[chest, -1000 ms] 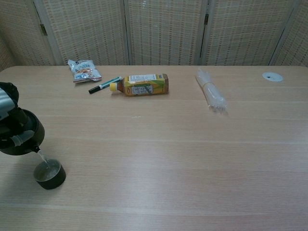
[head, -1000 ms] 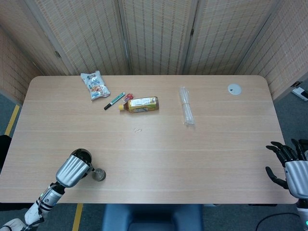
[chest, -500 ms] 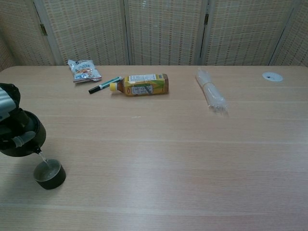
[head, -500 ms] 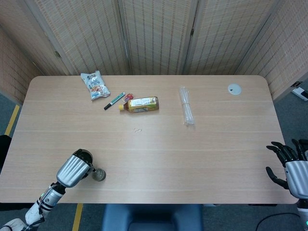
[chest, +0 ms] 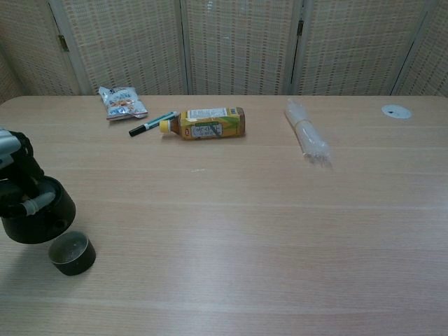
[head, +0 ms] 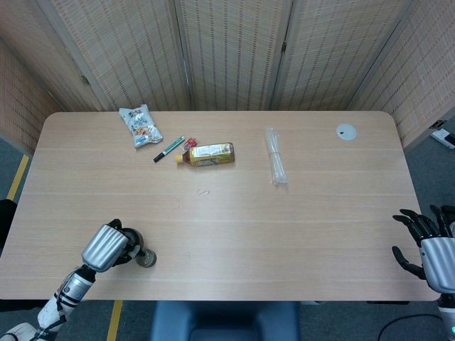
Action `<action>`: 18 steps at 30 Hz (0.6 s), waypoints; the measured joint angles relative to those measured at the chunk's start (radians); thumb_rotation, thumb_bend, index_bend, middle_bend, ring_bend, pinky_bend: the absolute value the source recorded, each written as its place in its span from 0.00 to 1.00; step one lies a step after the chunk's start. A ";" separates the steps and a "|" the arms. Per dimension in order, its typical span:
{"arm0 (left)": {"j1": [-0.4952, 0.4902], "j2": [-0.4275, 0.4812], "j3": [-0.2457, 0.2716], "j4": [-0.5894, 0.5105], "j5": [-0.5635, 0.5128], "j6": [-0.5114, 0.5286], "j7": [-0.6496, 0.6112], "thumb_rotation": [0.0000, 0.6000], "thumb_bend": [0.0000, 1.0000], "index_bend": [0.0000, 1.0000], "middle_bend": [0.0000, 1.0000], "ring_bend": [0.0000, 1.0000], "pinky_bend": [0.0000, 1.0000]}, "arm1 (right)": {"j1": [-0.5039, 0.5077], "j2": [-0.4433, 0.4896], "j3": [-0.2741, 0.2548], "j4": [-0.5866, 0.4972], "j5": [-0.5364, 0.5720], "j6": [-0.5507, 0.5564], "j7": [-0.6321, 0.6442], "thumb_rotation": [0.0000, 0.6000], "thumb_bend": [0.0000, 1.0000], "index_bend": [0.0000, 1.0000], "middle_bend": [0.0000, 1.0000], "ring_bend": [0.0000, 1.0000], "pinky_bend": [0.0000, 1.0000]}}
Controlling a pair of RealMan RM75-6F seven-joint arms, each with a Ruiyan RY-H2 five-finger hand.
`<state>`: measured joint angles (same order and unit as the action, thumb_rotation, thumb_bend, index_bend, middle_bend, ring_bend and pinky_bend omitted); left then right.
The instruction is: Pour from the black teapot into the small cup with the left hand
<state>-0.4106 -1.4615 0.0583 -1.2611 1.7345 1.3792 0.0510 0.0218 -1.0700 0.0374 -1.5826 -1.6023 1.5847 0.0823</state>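
The black teapot (chest: 36, 217) is at the near left of the table, close to upright, with its spout over the rim of the small dark cup (chest: 71, 253). No stream runs from the spout. My left hand (chest: 14, 168) grips the teapot from above and behind. In the head view the left hand (head: 106, 246) covers most of the teapot (head: 130, 249), and the cup (head: 146, 258) shows just to its right. My right hand (head: 426, 238) hovers off the near right table corner with fingers spread and nothing in it.
Along the far side of the table (head: 284, 227) lie a snack packet (head: 140, 126), a green marker (head: 169, 148), a yellow bottle on its side (head: 207, 153), a clear plastic bundle (head: 275, 165) and a white disc (head: 346, 131).
The teapot has tipped back from its pouring tilt. The thin stream into the cup has stopped. My right hand has not moved.
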 measured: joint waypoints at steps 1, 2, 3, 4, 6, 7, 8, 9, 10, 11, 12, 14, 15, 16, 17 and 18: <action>-0.001 0.002 -0.002 -0.005 -0.008 -0.006 -0.018 0.90 0.50 1.00 1.00 0.95 0.50 | 0.000 0.000 0.000 -0.001 0.000 0.001 -0.001 1.00 0.35 0.23 0.23 0.22 0.00; -0.003 0.005 -0.005 -0.009 -0.016 -0.011 -0.036 0.89 0.50 1.00 1.00 0.95 0.50 | 0.000 0.000 0.000 -0.001 0.000 0.001 -0.001 1.00 0.35 0.23 0.23 0.22 0.00; -0.004 0.007 -0.009 -0.013 -0.027 -0.017 -0.060 0.88 0.50 1.00 1.00 0.95 0.50 | -0.001 0.001 0.001 -0.002 0.000 0.002 0.000 1.00 0.35 0.23 0.23 0.23 0.00; -0.006 0.008 -0.013 -0.015 -0.035 -0.022 -0.078 0.86 0.50 1.00 1.00 0.95 0.50 | -0.001 0.000 0.001 -0.001 0.001 0.002 0.000 1.00 0.35 0.23 0.23 0.23 0.00; -0.011 0.011 -0.025 -0.019 -0.056 -0.033 -0.121 0.83 0.50 1.00 1.00 0.94 0.50 | -0.001 -0.001 0.001 0.001 0.002 0.001 0.001 1.00 0.35 0.23 0.23 0.22 0.00; -0.013 0.011 -0.031 -0.020 -0.066 -0.038 -0.141 0.81 0.50 1.00 1.00 0.94 0.50 | 0.000 -0.002 0.001 0.002 0.002 0.000 0.001 1.00 0.35 0.23 0.23 0.22 0.00; -0.015 0.012 -0.038 -0.021 -0.077 -0.043 -0.160 0.79 0.50 1.00 1.00 0.94 0.50 | 0.000 -0.003 0.001 0.002 0.002 -0.001 0.002 1.00 0.35 0.23 0.23 0.22 0.00; -0.019 0.012 -0.049 -0.020 -0.091 -0.049 -0.187 0.77 0.50 1.00 1.00 0.94 0.50 | -0.001 -0.003 0.001 0.003 0.003 0.000 0.003 1.00 0.35 0.23 0.23 0.22 0.00; -0.023 0.012 -0.058 -0.019 -0.102 -0.054 -0.206 0.75 0.50 1.00 1.00 0.94 0.49 | -0.001 -0.003 0.001 0.004 0.003 0.001 0.003 1.00 0.35 0.23 0.23 0.22 0.00; -0.026 0.012 -0.067 -0.018 -0.114 -0.060 -0.225 0.74 0.50 1.00 1.00 0.94 0.49 | -0.001 -0.003 0.002 0.004 0.004 0.001 0.004 1.00 0.35 0.23 0.23 0.22 0.00; -0.032 0.011 -0.080 -0.016 -0.130 -0.069 -0.249 0.74 0.50 1.00 1.00 0.94 0.49 | -0.002 -0.003 0.002 0.005 0.005 0.001 0.005 1.00 0.35 0.23 0.23 0.22 0.00; -0.042 0.010 -0.098 -0.013 -0.154 -0.086 -0.283 0.71 0.48 1.00 1.00 0.94 0.49 | -0.002 -0.003 0.002 0.008 0.006 0.002 0.008 1.00 0.35 0.23 0.23 0.23 0.00; -0.050 0.009 -0.111 -0.011 -0.170 -0.100 -0.301 0.70 0.47 1.00 1.00 0.94 0.49 | -0.002 -0.003 0.002 0.010 0.007 0.001 0.010 1.00 0.35 0.23 0.23 0.23 0.00; -0.056 0.008 -0.121 -0.007 -0.180 -0.110 -0.310 0.68 0.44 1.00 1.00 0.94 0.49 | -0.002 -0.004 0.002 0.012 0.008 0.000 0.012 1.00 0.35 0.23 0.23 0.23 0.00; -0.063 0.005 -0.129 -0.002 -0.189 -0.119 -0.314 0.65 0.42 1.00 1.00 0.94 0.48 | -0.003 -0.005 0.002 0.014 0.009 0.000 0.014 1.00 0.35 0.23 0.23 0.22 0.00; -0.071 0.000 -0.138 0.005 -0.198 -0.129 -0.317 0.64 0.40 1.00 1.00 0.94 0.48 | -0.003 -0.005 0.002 0.016 0.011 -0.001 0.017 1.00 0.35 0.23 0.23 0.22 0.00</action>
<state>-0.4818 -1.4618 -0.0793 -1.2556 1.5367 1.2505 -0.2660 0.0190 -1.0754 0.0396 -1.5662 -1.5913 1.5836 0.0992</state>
